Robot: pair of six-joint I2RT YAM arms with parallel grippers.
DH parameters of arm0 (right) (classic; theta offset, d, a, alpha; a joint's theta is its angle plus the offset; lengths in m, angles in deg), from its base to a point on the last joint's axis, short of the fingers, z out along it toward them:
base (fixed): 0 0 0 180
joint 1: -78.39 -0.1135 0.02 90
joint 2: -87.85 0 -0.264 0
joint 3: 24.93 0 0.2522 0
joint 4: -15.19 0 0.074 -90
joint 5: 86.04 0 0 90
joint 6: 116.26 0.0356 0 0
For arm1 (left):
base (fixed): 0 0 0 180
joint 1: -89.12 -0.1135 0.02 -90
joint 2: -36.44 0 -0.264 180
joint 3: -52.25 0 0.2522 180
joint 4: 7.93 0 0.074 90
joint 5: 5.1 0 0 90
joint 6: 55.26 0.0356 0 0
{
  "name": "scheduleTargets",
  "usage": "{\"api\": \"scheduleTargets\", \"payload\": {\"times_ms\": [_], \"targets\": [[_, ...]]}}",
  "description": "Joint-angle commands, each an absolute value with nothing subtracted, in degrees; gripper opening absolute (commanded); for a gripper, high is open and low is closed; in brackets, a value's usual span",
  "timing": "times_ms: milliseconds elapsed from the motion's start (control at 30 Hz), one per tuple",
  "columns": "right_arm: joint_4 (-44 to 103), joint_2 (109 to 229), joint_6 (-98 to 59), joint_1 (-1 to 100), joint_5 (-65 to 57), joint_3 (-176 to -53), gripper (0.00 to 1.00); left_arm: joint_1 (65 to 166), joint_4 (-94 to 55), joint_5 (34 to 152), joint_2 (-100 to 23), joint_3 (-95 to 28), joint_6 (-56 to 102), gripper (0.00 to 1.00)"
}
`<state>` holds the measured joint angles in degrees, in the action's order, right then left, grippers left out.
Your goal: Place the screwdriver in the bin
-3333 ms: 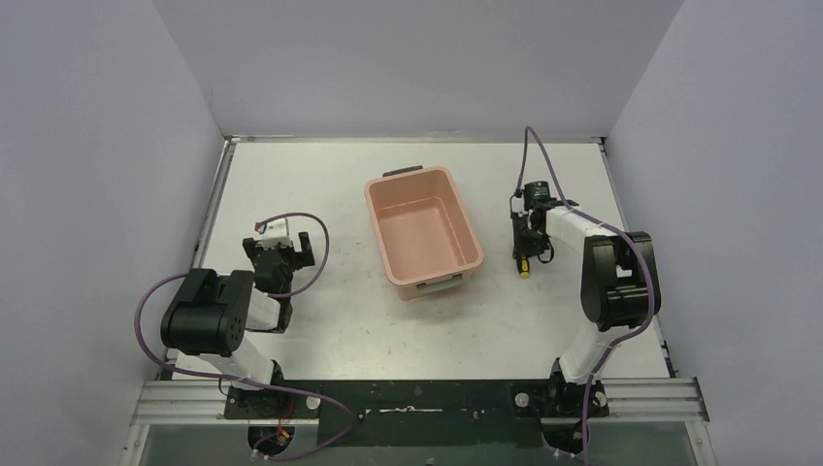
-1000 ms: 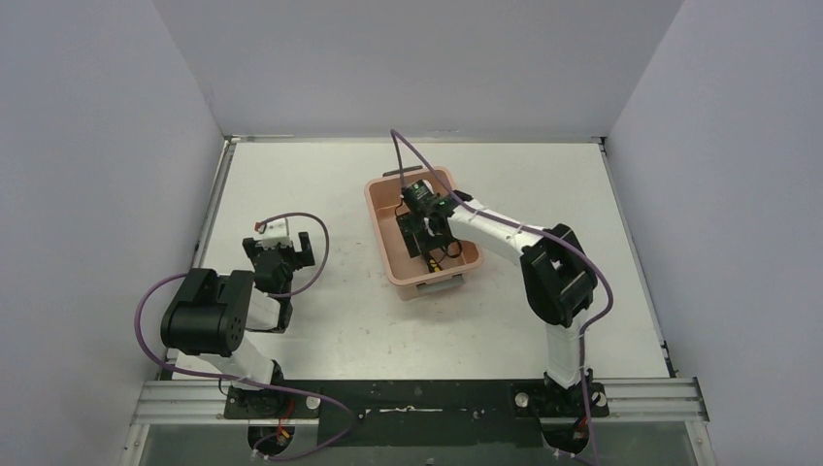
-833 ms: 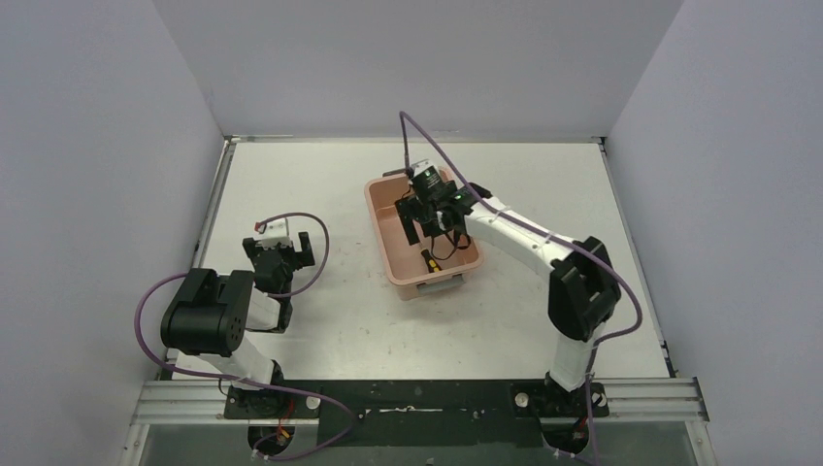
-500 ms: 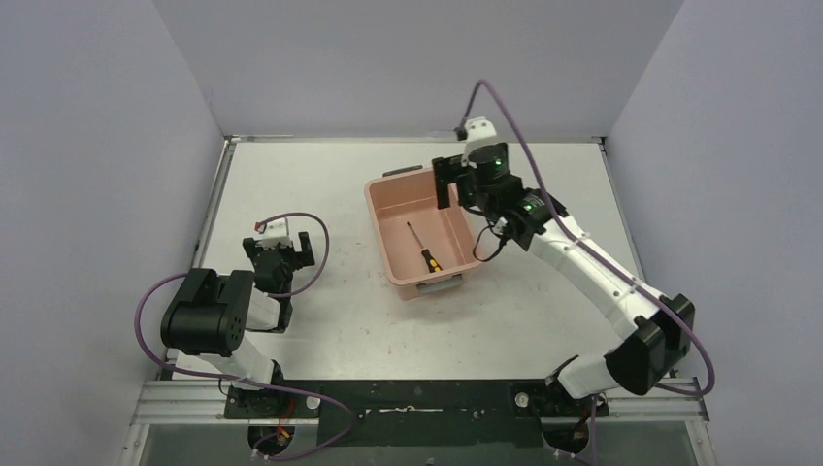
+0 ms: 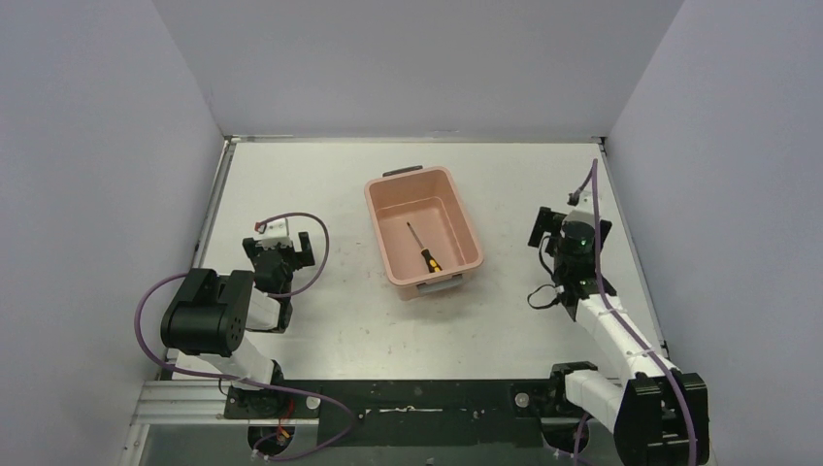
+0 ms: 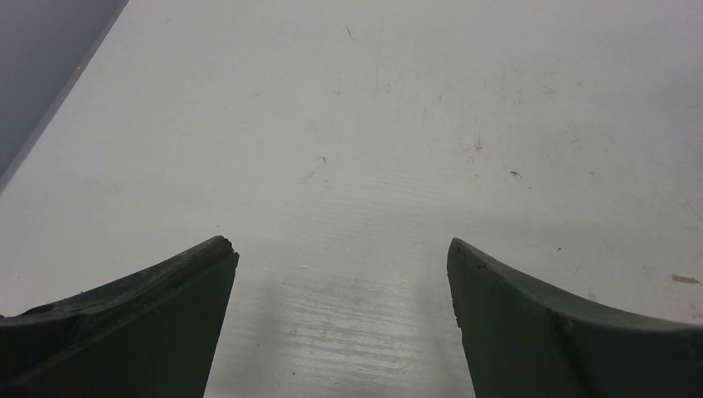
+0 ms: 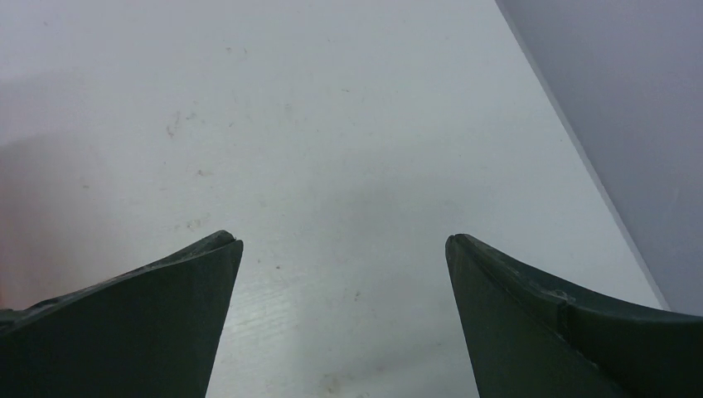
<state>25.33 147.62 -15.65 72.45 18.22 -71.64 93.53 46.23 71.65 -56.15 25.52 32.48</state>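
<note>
Arms folded low, right gripper agape

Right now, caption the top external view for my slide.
Screwdriver lying in the pink bin, task done; left gripper and right gripper open and empty, either side of the bin.

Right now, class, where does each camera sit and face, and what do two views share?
Top external: above, behind the arms, looking down on the table, bin and both arms.
Left wrist: on the left arm, facing table past its open left gripper.
Right wrist: likewise, past the open right gripper.
Shared: both wrist views show table, no bin.
</note>
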Motion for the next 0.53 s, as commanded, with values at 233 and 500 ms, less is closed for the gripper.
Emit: {"api": "scheduleTargets", "payload": {"times_ms": [233, 500], "targets": [[-8.31, 143.11, -19.18, 72.94, 22.97, -52.11, 1.0, 93.61, 48.01, 71.37, -55.84, 24.17, 32.81, 0.97], [-10.61, 143.31, -19.1, 72.94, 22.09, -51.01, 1.0, 93.65, 48.28, 71.54, -55.83, 24.39, 32.81, 0.97]]}}
